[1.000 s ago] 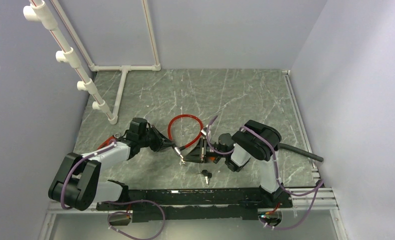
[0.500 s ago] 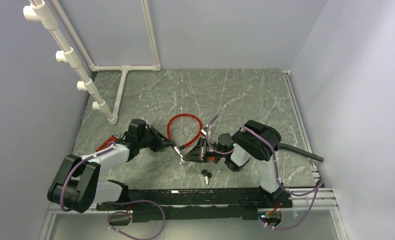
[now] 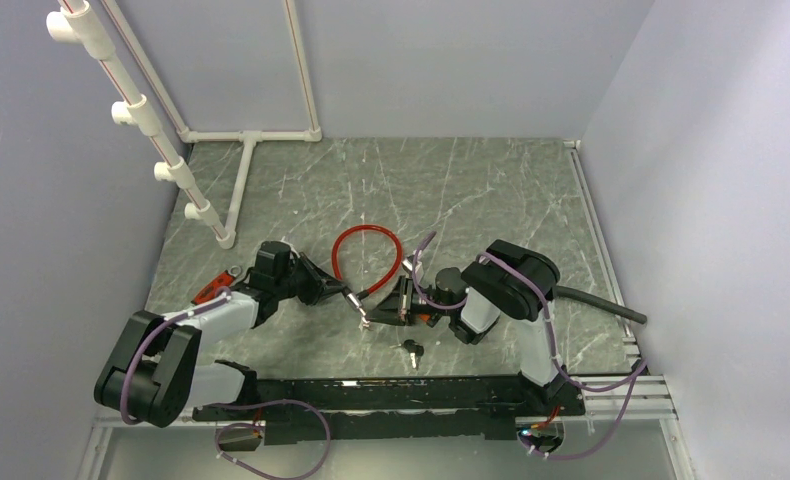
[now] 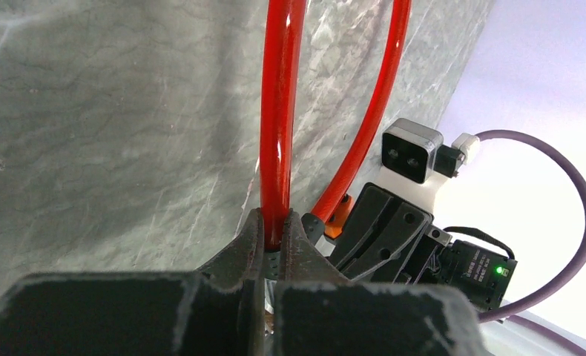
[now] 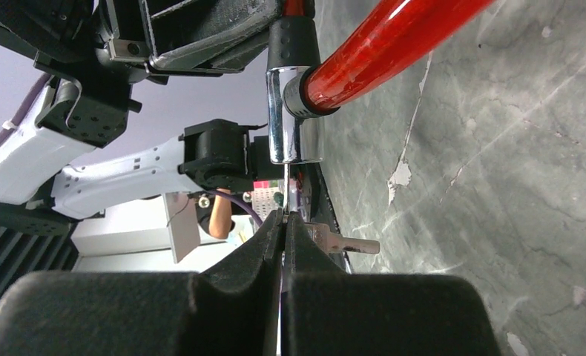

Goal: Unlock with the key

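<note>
A red cable lock point(image 3: 368, 255) lies looped on the grey marble table point(image 3: 471, 200). My left gripper point(image 3: 349, 294) is shut on the red cable point(image 4: 279, 111) just above its black end collar, and its tips point(image 4: 276, 231) pinch it from both sides. My right gripper point(image 3: 392, 304) faces it from the right. In the right wrist view its jaws point(image 5: 283, 219) are shut on a thin key blade seen edge-on. The blade runs up into the silver lock cylinder point(image 5: 294, 133), which the red cable point(image 5: 379, 44) enters. A second key point(image 5: 343, 243) hangs beside the fingers.
A loose pair of black-headed keys point(image 3: 412, 349) lies on the table just in front of the grippers. A white PVC pipe frame point(image 3: 201, 205) stands at the left and back. A black hose point(image 3: 601, 303) lies at the right edge. The arms' mounting rail point(image 3: 391, 392) runs along the near edge.
My left arm has drawn back slightly to the left, and the red loop has shifted a little with it. The right gripper has stayed at the lock.
</note>
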### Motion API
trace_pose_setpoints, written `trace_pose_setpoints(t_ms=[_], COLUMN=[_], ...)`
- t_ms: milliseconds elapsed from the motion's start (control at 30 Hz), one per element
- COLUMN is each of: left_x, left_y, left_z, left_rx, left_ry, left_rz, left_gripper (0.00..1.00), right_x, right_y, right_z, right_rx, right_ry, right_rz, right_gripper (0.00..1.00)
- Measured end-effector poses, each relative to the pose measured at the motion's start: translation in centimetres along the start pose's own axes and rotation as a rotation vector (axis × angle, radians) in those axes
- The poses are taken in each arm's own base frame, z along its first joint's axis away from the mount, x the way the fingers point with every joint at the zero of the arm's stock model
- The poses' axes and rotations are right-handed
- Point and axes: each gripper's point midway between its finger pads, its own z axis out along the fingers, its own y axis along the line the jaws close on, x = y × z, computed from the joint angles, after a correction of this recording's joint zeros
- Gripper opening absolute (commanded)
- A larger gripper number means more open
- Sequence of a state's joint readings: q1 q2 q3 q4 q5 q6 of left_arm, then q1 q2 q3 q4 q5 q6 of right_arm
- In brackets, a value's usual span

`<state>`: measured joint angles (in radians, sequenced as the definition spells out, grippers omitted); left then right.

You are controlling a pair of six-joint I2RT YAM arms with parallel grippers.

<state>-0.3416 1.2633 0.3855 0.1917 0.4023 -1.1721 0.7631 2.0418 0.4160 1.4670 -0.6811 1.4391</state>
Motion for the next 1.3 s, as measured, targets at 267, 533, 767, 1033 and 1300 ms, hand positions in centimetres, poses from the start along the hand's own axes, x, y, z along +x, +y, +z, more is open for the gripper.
trace_pose_setpoints(t_ms=[267,533,767,1033,1300], left_x=[0.0,0.2,0.2,0.1,-0.1], left_y=[-0.1,0.1,-0.7,-1.0,-1.2], left_z=[0.0,0.0,0.0,-0.2,-0.6], left_rx=[0.015,0.033,0.073,0.074,0.078], left_ry=[-0.007,-0.012,-0.011,-0.033,-0.064], left_rz=[-0.016,-0.032,-0.037,-0.025,-0.017], left_gripper=[0.0,0.0,0.0,0.0,0.0], right_x=[-0.1,0.0,0.0,0.0,-0.2], right_y=[0.0,0.1,0.9,0.8,1.0], right_z=[0.0,0.0,0.0,0.0,0.1], right_rx=[-0.006,-0.013,-0.033,-0.026,-0.029], right_ry=[-0.002,0.002,0.005,0.002,-0.011], right_rz=[-0.064,-0.128,-0.207,-0.207,-0.173], right_gripper=[0.0,0.0,0.0,0.0,0.0])
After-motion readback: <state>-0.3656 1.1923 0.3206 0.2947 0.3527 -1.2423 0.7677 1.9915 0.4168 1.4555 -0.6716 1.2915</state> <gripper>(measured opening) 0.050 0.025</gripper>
